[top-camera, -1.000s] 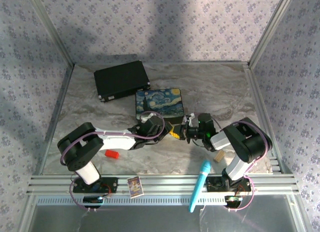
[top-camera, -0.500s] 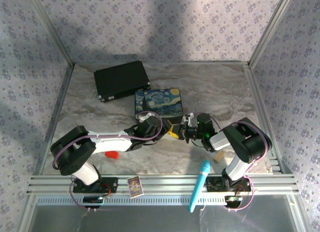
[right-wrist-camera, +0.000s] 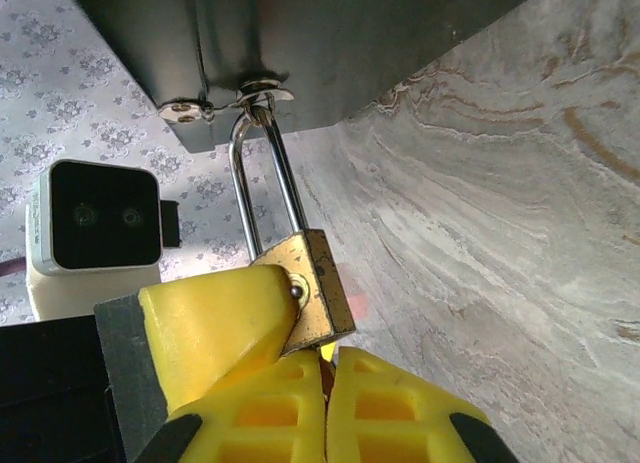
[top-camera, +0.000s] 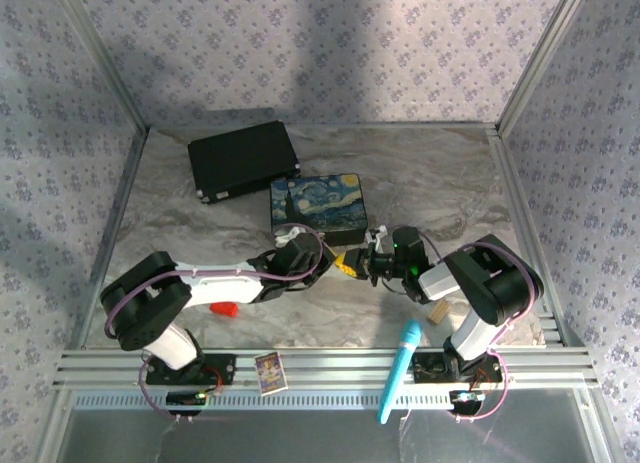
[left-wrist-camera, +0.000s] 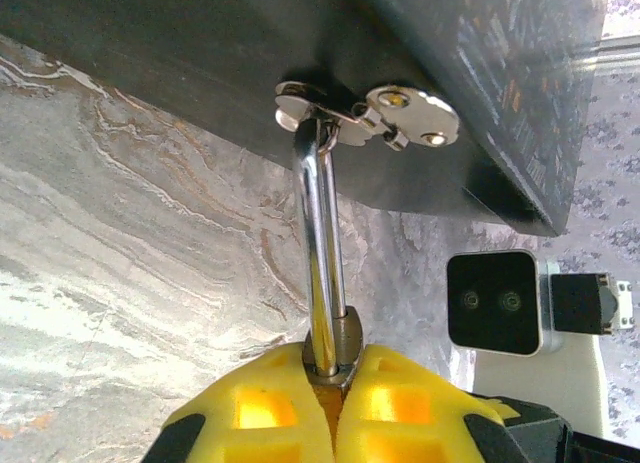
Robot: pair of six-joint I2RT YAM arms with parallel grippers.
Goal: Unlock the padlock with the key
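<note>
The brass padlock point(right-wrist-camera: 305, 288) hangs by its silver shackle point(right-wrist-camera: 262, 183) from the hasp point(left-wrist-camera: 365, 108) of the painted tin box point(top-camera: 318, 205). My left gripper point(left-wrist-camera: 335, 373) is shut on the padlock point(left-wrist-camera: 347, 345), its yellow fingers point(right-wrist-camera: 215, 328) clamping the body from the side. My right gripper point(right-wrist-camera: 328, 383) sits directly under the padlock's bottom face, fingers pressed together. The key is almost wholly hidden between them; only a thin dark sliver shows in the slit. In the top view both grippers point(top-camera: 345, 264) point(top-camera: 368, 266) meet at the box's front right corner.
A black case point(top-camera: 243, 158) lies behind the tin box. A red block point(top-camera: 226, 309) sits by the left arm's link, a tan wooden block point(top-camera: 438, 311) by the right arm. A blue toy microphone point(top-camera: 400, 370) and a small card point(top-camera: 268, 370) rest on the front rail.
The left arm's elbow has dropped lower and further left. The tin box has shifted slightly. Both grippers stay together at the padlock.
</note>
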